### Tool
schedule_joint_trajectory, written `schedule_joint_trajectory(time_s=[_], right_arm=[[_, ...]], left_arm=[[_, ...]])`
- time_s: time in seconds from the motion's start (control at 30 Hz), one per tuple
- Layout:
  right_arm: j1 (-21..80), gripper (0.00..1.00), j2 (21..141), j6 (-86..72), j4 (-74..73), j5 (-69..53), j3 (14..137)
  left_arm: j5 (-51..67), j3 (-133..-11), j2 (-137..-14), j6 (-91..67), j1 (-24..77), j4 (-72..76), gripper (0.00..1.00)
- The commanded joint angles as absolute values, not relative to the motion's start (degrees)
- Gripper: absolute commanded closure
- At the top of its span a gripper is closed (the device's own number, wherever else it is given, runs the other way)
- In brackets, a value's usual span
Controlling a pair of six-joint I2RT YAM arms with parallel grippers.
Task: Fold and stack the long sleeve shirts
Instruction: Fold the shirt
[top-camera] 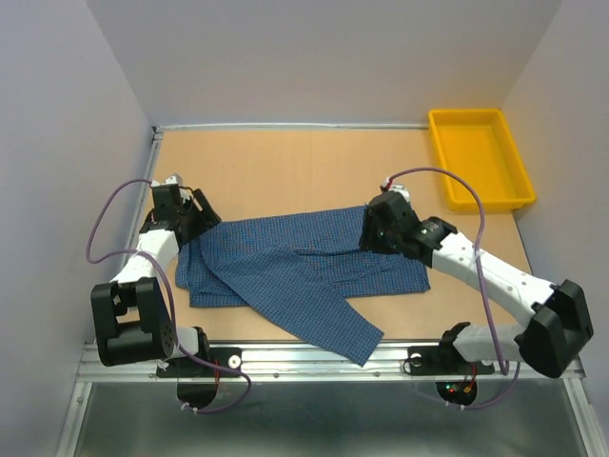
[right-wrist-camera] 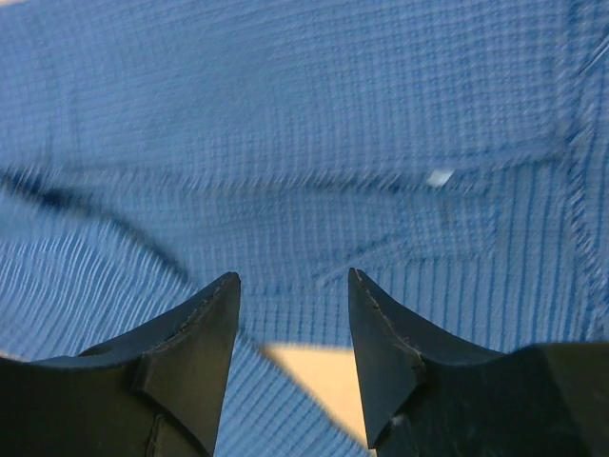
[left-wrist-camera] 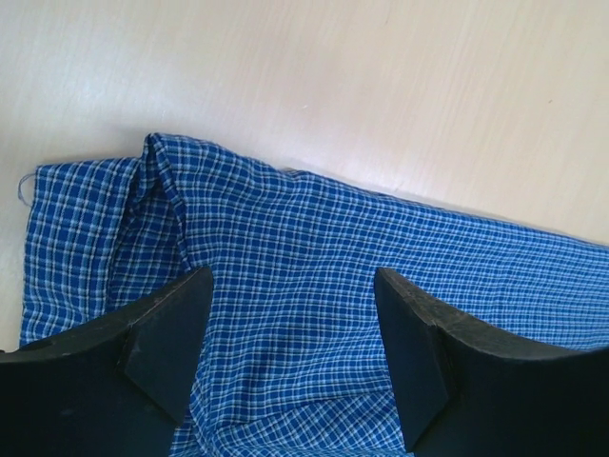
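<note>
Your left arm bends at the elbow and reaches forward; the left gripper (left-wrist-camera: 290,281) tips down over the left end of the blue check shirt (top-camera: 304,271), jaws spread wide, cloth beneath them, none pinched. Your right arm stretches in low from the right; the right gripper (right-wrist-camera: 293,278) hangs over the shirt's far right part, jaws apart. The shirt lies flat mid-table (top-camera: 285,171), one sleeve trailing toward the near edge

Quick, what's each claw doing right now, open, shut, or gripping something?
Left claw: open over the blue checked shirt, holding nothing.
Right claw: open over the same shirt, holding nothing.
</note>
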State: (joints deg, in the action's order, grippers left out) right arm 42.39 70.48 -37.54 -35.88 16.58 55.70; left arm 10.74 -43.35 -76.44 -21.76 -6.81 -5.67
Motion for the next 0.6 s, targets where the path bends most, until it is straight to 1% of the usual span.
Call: schedule_joint_trajectory(time_s=[0.0,0.07,0.17,0.2,0.27,0.4,0.57], right_arm=[[33.33,0.45,76.09,-31.64,-24.71,9.94,57.48],[28.76,0.45,78.3,-30.77,-19.97,8.53,57.04],[22.97,0.46,84.96,-30.32,-13.92,4.76,56.34],[21.9,0.46,84.99,-30.24,-12.49,3.88,56.25],[19.61,0.47,89.28,-29.71,-8.9,2.64,56.34],[18.54,0.49,96.23,-27.95,-4.23,1.41,57.48],[17.84,0.49,104.31,-26.9,-0.97,0.79,60.02]], left_arm=[[12.57,-46.23,-77.08,-22.41,-6.59,-3.6,0.21],[12.92,-46.23,-78.39,-22.76,-6.59,-3.08,0.21],[13.71,-46.23,-80.77,-24.25,-6.68,-1.94,0.21],[14.06,-46.4,-81.47,-24.78,-6.77,-1.67,0.21],[14.67,-46.76,-83.66,-26.1,-7.12,-0.71,0.22],[14.59,-47.81,-87.09,-27.42,-8.43,-0.35,0.22],[13.97,-50.52,-91.57,-28.3,-12.56,1.4,0.23]])
